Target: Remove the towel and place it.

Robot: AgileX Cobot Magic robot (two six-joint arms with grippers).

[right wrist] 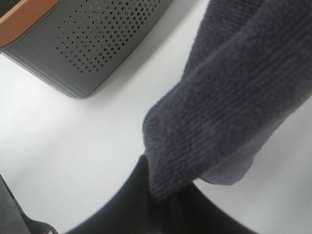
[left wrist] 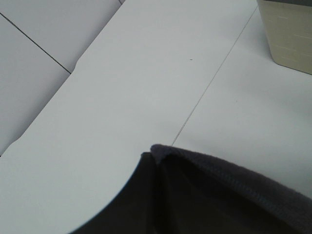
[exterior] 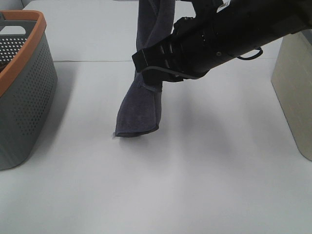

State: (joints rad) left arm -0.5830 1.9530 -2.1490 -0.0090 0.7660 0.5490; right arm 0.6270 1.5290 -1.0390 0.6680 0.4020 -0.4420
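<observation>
The towel [exterior: 139, 114] hangs with its bottom corner just above the white table [exterior: 204, 185], and its top is cut off by the frame. The right gripper [exterior: 148, 66] reaches across and is pinched onto it halfway up. The left gripper [left wrist: 129, 207] is just a dark blur against the hem, so I can't tell its grip. A grey laundry basket [exterior: 29, 92] sits off to the left.

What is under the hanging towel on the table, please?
Only bare white table shows around the lower end of the towel, and that end seems to hang just above the surface. The small patch directly beneath the folded end is covered, so anything there cannot be seen.
</observation>
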